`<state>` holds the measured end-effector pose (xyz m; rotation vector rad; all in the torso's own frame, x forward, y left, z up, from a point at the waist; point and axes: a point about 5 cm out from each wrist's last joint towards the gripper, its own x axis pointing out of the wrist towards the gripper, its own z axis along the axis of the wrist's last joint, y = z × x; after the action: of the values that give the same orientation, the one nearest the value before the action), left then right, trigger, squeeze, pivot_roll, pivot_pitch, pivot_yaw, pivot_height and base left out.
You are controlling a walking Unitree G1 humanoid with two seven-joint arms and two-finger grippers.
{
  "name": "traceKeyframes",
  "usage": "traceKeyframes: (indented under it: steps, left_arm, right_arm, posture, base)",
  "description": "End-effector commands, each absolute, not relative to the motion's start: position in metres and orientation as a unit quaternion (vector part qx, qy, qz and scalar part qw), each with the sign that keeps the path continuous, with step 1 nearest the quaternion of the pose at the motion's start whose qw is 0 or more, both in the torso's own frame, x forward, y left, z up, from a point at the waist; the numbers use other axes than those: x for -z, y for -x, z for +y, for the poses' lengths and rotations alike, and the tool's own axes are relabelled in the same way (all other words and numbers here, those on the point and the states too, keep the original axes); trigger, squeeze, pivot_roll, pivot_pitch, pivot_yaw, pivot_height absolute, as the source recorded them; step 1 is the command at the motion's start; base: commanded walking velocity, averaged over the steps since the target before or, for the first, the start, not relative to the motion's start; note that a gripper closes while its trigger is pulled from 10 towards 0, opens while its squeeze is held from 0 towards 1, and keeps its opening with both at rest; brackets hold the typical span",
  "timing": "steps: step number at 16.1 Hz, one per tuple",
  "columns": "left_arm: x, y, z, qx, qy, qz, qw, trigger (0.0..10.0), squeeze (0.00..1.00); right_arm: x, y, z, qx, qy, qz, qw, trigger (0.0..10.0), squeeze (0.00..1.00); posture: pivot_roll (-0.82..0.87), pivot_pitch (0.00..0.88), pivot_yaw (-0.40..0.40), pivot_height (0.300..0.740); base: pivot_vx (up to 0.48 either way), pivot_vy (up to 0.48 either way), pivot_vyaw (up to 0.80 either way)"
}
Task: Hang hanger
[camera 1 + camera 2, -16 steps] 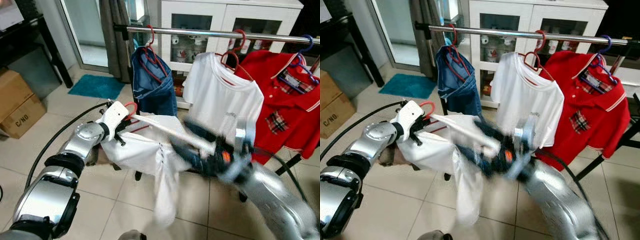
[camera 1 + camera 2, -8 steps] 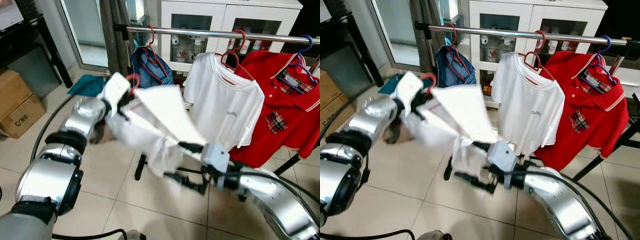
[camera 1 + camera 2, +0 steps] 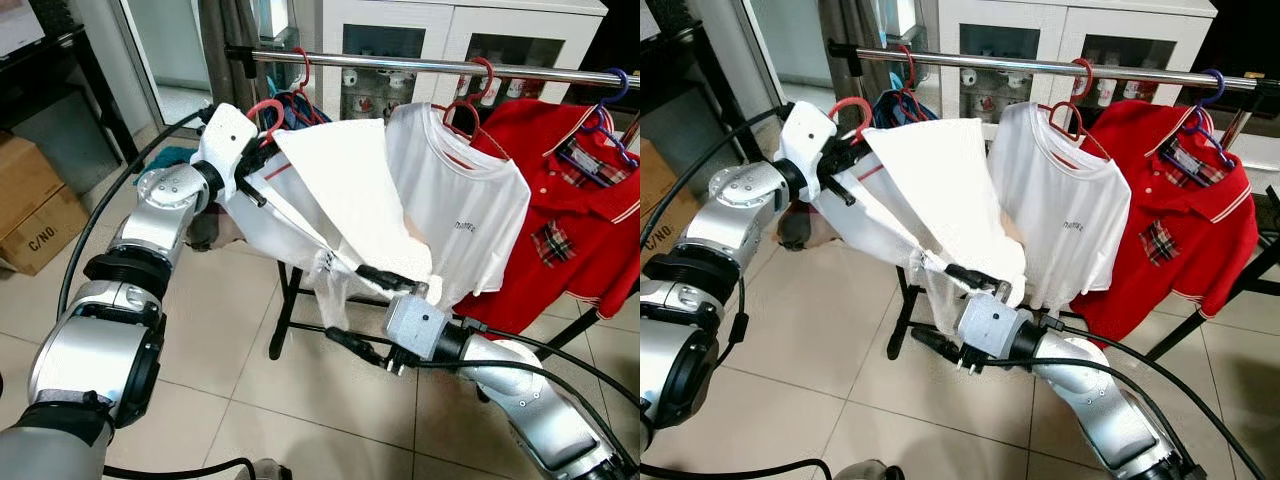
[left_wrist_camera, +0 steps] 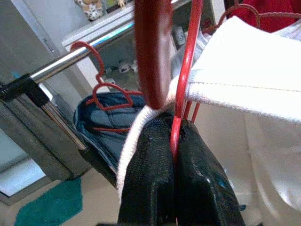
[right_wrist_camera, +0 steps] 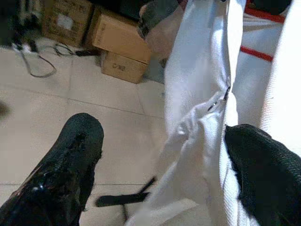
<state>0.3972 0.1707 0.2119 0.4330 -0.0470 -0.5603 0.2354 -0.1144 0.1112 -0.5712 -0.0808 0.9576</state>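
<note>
Reaching forward low over the tiled floor (image 3: 210, 330), the right gripper (image 3: 375, 310) had its two black fingers (image 5: 70, 165) spread wide apart, one above and one below the drooping hem of a white garment (image 3: 340, 200). In the right wrist view the cloth hung between the open fingers and lay against one of them, with cardboard boxes (image 5: 117, 47) on the floor beyond.

Farther out and higher, the left gripper (image 3: 255, 150) held the red hanger (image 4: 186, 80) that carried the white garment. In the left wrist view its fingers (image 4: 155, 183) were pressed together on the hanger's thin red wire just below the hook, with the garment's collar band looped loosely around them. The hanger's hook (image 3: 850, 105) stood up beside the gripper, below the metal rail (image 3: 420, 66) and not yet over it.

Behind, the rail ran across the scene with three items already hung: a blue denim piece (image 4: 106, 122) on a red hanger at the left end, a white T-shirt (image 3: 470, 210) in the middle, and a red polo shirt (image 3: 580, 220) on a purple hanger to the right. A white cabinet (image 3: 440, 30) with glass doors stood past the rail.
</note>
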Motion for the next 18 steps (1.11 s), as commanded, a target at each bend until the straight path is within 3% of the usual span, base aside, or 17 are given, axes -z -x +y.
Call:
traceKeyframes:
  steps: [1, 6, 9, 12, 14, 15, 17, 18]
  left_arm:
    - [-0.255, -0.400, 0.209, 0.161, -0.199, -0.087, 0.963, 0.0, 0.00]
    - [-0.263, -0.398, 0.234, 0.061, -0.160, -0.111, 0.979, 0.0, 0.00]
    - [-0.252, -0.397, 0.249, 0.016, -0.133, -0.078, 0.988, 0.0, 0.00]
    - [-0.203, -0.390, 0.258, -0.006, -0.137, 0.006, 0.991, 0.0, 0.00]
    - [-0.173, -0.382, 0.253, 0.020, -0.147, 0.052, 0.988, 0.0, 0.00]
    - [-0.162, -0.378, 0.248, 0.039, -0.153, 0.064, 0.985, 0.0, 0.00]
    - [-0.145, -0.371, 0.231, 0.091, -0.163, 0.074, 0.980, 0.0, 0.00]
    - [-0.140, -0.367, 0.221, 0.117, -0.174, 0.070, 0.975, 0.0, 0.00]
  right_arm:
    - [-0.087, -0.230, -0.131, -0.435, 0.296, 0.010, 0.850, 10.0, 0.00]
    - [-0.089, -0.234, -0.149, -0.373, 0.378, -0.059, 0.845, 10.0, 0.00]
    - [-0.106, -0.238, -0.157, -0.314, 0.396, -0.144, 0.851, 10.0, 0.00]
    - [-0.139, -0.244, -0.170, -0.233, 0.315, -0.220, 0.893, 10.0, 0.00]
    - [-0.150, -0.252, -0.179, -0.190, 0.210, -0.211, 0.936, 10.0, 0.00]
    - [-0.153, -0.256, -0.181, -0.184, 0.167, -0.199, 0.948, 10.0, 0.05]
    - [-0.157, -0.261, -0.178, -0.198, 0.095, -0.173, 0.960, 10.0, 0.20]
    - [-0.157, -0.261, -0.173, -0.219, 0.048, -0.153, 0.962, 10.0, 1.00]
  posture:
    - [-0.08, 0.000, 0.061, 0.740]
    - [-0.08, 0.000, 0.059, 0.740]
    - [-0.08, 0.000, 0.056, 0.740]
    - [-0.08, 0.000, 0.055, 0.740]
    - [-0.09, 0.000, 0.059, 0.740]
    - [-0.10, 0.000, 0.063, 0.740]
    - [-0.11, 0.000, 0.067, 0.740]
    - [-0.11, 0.000, 0.069, 0.740]
  base:
    - [0.000, 0.000, 0.00]
    - [0.000, 0.000, 0.00]
    - [0.000, 0.000, 0.00]
    - [0.000, 0.000, 0.00]
    - [0.000, 0.000, 0.00]
    - [0.000, 0.000, 0.00]
    - [0.000, 0.000, 0.00]
    - [0.000, 0.000, 0.00]
